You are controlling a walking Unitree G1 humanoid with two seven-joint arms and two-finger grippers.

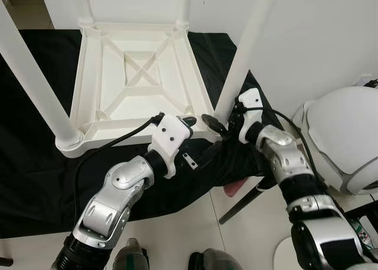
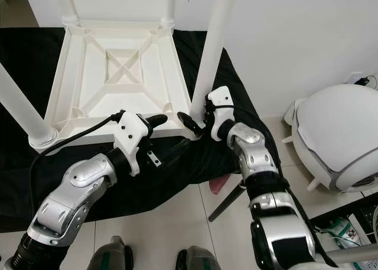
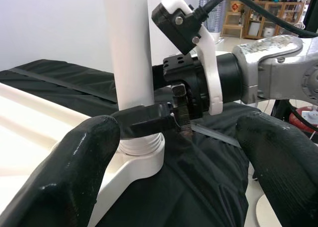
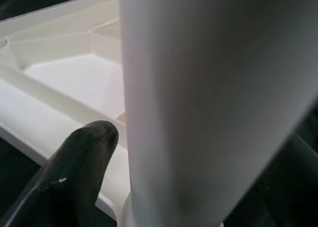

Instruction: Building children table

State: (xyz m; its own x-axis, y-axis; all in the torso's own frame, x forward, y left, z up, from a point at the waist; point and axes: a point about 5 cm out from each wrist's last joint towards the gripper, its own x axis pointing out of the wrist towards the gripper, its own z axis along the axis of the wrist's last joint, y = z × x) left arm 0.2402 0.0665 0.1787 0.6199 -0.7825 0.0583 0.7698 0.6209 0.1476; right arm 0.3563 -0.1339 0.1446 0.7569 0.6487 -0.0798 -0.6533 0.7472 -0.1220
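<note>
While the upturned white table (image 1: 142,87) lay on a black cloth (image 1: 35,163), the right gripper (image 1: 220,123) was at the base of its near right leg (image 1: 245,51), fingers open around it. Beside it, the left gripper (image 1: 188,122) hovered spread apart, holding nothing. A white domed object (image 1: 345,137) stood to the right.

One upturned white tabletop (image 1: 142,81) at upper centre, four white legs (image 1: 245,51) standing at its corners, one black cloth (image 1: 35,175) across the frame, one white domed object (image 1: 345,137) at right, two grippers (image 1: 195,122) at centre
</note>
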